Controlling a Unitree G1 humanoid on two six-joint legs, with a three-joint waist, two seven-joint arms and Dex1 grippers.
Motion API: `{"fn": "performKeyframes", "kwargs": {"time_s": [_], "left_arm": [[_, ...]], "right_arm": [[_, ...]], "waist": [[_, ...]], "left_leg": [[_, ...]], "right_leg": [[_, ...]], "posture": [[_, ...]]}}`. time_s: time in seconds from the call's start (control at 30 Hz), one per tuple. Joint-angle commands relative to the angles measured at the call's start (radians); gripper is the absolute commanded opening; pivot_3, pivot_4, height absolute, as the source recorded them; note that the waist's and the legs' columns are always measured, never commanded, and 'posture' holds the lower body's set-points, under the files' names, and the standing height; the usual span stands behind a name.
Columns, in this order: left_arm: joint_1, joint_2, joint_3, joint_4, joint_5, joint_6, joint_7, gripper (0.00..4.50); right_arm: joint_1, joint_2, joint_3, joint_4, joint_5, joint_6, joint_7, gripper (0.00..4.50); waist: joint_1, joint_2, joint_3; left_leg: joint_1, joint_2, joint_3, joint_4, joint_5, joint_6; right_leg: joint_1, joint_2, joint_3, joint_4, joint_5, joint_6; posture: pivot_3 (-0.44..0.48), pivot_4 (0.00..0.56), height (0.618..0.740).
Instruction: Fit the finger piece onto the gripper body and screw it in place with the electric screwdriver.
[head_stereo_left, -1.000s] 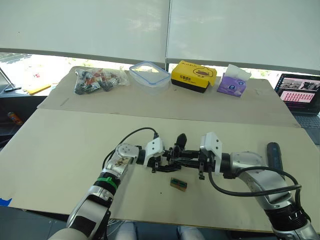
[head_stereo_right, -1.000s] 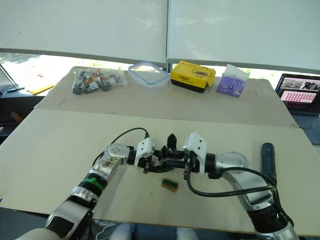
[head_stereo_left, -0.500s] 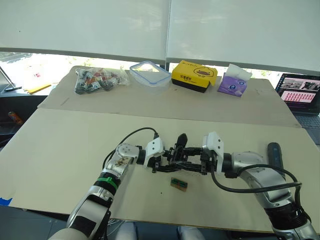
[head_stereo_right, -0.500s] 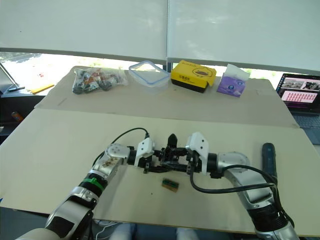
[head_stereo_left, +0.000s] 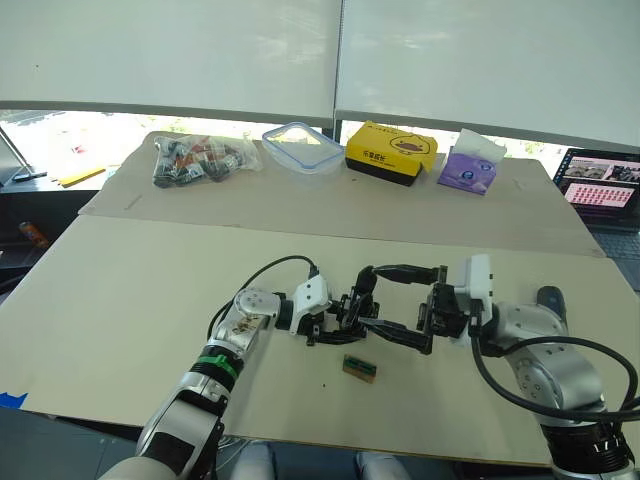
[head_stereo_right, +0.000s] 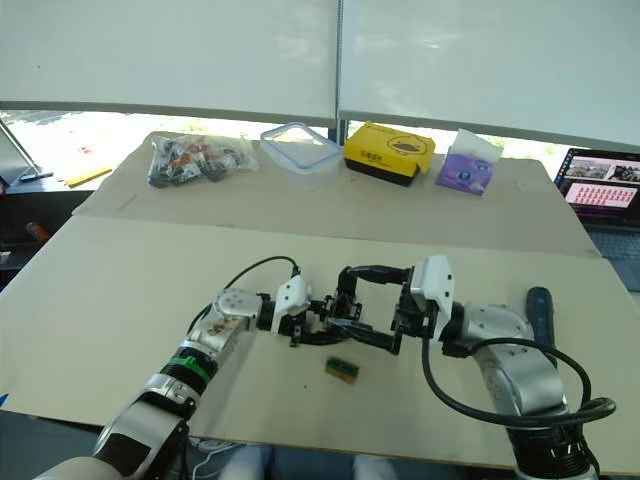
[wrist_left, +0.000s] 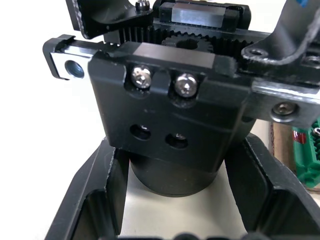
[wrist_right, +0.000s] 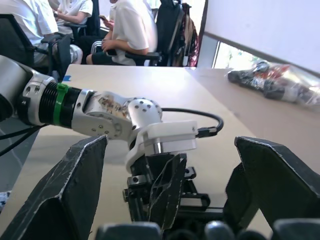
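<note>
While left gripper (head_stereo_left: 322, 325) clamps gripper body (wrist_left: 172, 125), green block (head_stereo_left: 359, 367) lies beside.

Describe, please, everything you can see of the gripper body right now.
The gripper body is a black mechanism on a round base, held between the left gripper's fingers on the table. Its front block carries two silver screws above two empty holes, with toothed racks and a gear on top. One pointed finger sticks up. The open right gripper sits beside it.

Beige table (head_stereo_left: 130, 290) with green block (head_stereo_left: 358, 367), screwdriver (head_stereo_right: 537, 313).
</note>
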Motion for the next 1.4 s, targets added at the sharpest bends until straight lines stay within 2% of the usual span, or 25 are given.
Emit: {"fn": "performKeyframes", "kwargs": {"time_s": [0.03, 0.17, 0.33, 0.4, 0.53, 0.6, 0.67, 0.73, 0.87, 0.97, 1.07, 1.2, 1.3, 1.4], "left_arm": [[-0.005, -0.004, 0.015, 0.024, 0.001, 0.012, 0.034, 4.46], [0.007, 0.021, 0.045, 0.003, -0.026, 0.019, 0.016, 4.46], [0.066, 0.131, 0.092, -0.075, -0.080, 0.032, -0.052, 4.46], [0.109, 0.196, 0.132, -0.145, -0.139, 0.077, -0.110, 4.46], [0.210, 0.325, 0.182, -0.313, -0.248, 0.211, -0.208, 4.46], [0.259, 0.366, 0.219, -0.386, -0.282, 0.226, -0.203, 4.46], [0.301, 0.394, 0.258, -0.449, -0.311, 0.209, -0.201, 4.46], [0.338, 0.413, 0.308, -0.505, -0.371, 0.177, -0.247, 4.46], [0.359, 0.426, 0.355, -0.571, -0.424, 0.188, -0.234, 4.46], [0.373, 0.443, 0.348, -0.624, -0.440, 0.233, -0.225, 4.46], [0.384, 0.451, 0.341, -0.669, -0.466, 0.274, -0.219, 4.46], [0.380, 0.437, 0.331, -0.730, -0.504, 0.323, -0.199, 4.46], [0.383, 0.436, 0.313, -0.779, -0.533, 0.373, -0.190, 4.46], [0.387, 0.428, 0.298, -0.828, -0.551, 0.402, -0.174, 4.46]], "right_arm": [[0.042, -0.036, -0.095, -0.098, 0.052, -0.010, -0.022, 4.50], [0.130, -0.084, -0.180, -0.190, 0.082, 0.018, -0.058, 4.50], [0.294, -0.112, -0.340, -0.260, 0.103, 0.028, -0.112, 4.50], [0.408, -0.103, -0.445, -0.269, 0.104, 0.022, -0.113, 4.50], [0.624, -0.030, -0.608, -0.266, 0.111, -0.007, -0.129, 4.50], [0.719, 0.043, -0.673, -0.246, 0.092, -0.059, -0.142, 4.50], [0.803, 0.122, -0.727, -0.221, 0.080, -0.104, -0.159, 4.50], [0.885, 0.211, -0.774, -0.190, 0.066, -0.162, -0.174, 4.50], [0.979, 0.325, -0.804, -0.124, 0.092, -0.198, -0.207, 4.50], [1.002, 0.335, -0.797, -0.109, 0.110, -0.181, -0.229, 4.50], [0.976, 0.273, -0.797, -0.131, 0.150, -0.102, -0.292, 4.50], [0.873, 0.020, -0.804, -0.138, 0.260, 0.204, -0.448, 4.50], [0.758, -0.184, -0.800, -0.073, 0.315, 0.483, -0.593, 4.50], [0.601, -0.332, -0.752, 0.028, 0.395, 0.710, -0.654, 4.50]], "waist": [[0.000, 0.000, 0.000], [-0.003, 0.000, 0.000], [-0.020, 0.000, 0.000], [-0.022, 0.000, 0.000], [-0.023, 0.000, 0.001], [-0.018, 0.000, 0.001], [-0.016, 0.001, 0.002], [-0.010, 0.001, 0.002], [-0.010, 0.002, 0.002], [-0.019, 0.005, 0.003], [-0.034, 0.006, 0.004], [-0.038, 0.006, 0.004], [-0.033, 0.006, 0.005], [-0.021, 0.004, 0.006]], "left_leg": [[0.000, 0.000, 0.000, 0.000, 0.000, 0.000], [0.000, 0.000, 0.000, 0.000, 0.000, 0.000], [0.000, 0.000, 0.000, -0.002, 0.000, 0.000], [0.000, 0.000, 0.000, -0.002, 0.000, 0.000], [0.000, 0.000, 0.000, -0.003, 0.000, 0.000], [0.000, 0.000, 0.000, -0.003, 0.000, 0.000], [0.000, 0.000, 0.000, -0.002, -0.005, -0.008], [0.000, 0.000, 0.001, -0.002, -0.006, -0.009], [0.000, 0.002, 0.001, -0.002, -0.008, -0.012], [0.000, 0.002, 0.002, -0.002, -0.008, -0.013], [0.000, 0.003, 0.003, -0.002, -0.008, -0.013], [0.001, 0.003, 0.004, -0.001, -0.008, -0.013], [0.001, 0.002, 0.004, 0.000, -0.008, -0.012], [0.000, 0.001, 0.003, -0.001, -0.007, -0.011]], "right_leg": [[0.000, 0.000, 0.000, -0.001, 0.000, 0.000], [0.000, 0.000, 0.000, -0.001, 0.000, 0.000], [-0.001, 0.000, 0.000, 0.000, 0.000, -0.001], [-0.001, 0.000, 0.000, 0.000, 0.000, -0.001], [-0.001, -0.001, 0.000, 0.000, -0.001, -0.002], [-0.001, -0.001, 0.000, 0.000, -0.001, -0.003], [-0.001, -0.002, -0.001, -0.002, -0.002, -0.003], [-0.001, -0.003, -0.001, -0.002, -0.002, -0.004], [-0.007, -0.003, -0.002, -0.003, -0.003, -0.007], [-0.007, -0.004, -0.002, -0.004, -0.003, -0.008], [-0.007, -0.004, -0.002, -0.004, -0.002, -0.008], [-0.007, -0.004, -0.001, -0.005, -0.002, -0.009], [-0.007, -0.004, -0.001, -0.005, -0.001, -0.010], [-0.007, -0.004, -0.001, -0.005, -0.002, -0.009]], "posture": [[0.000, 0.150, 0.740], [0.000, 0.150, 0.740], [0.000, 0.150, 0.740], [0.000, 0.150, 0.740], [0.000, 0.150, 0.740], [0.000, 0.150, 0.740], [0.000, 0.150, 0.740], [0.000, 0.150, 0.740], [0.000, 0.150, 0.740], [0.000, 0.150, 0.740], [0.000, 0.150, 0.740], [0.000, 0.150, 0.740], [0.000, 0.150, 0.740], [0.000, 0.150, 0.740]]}}
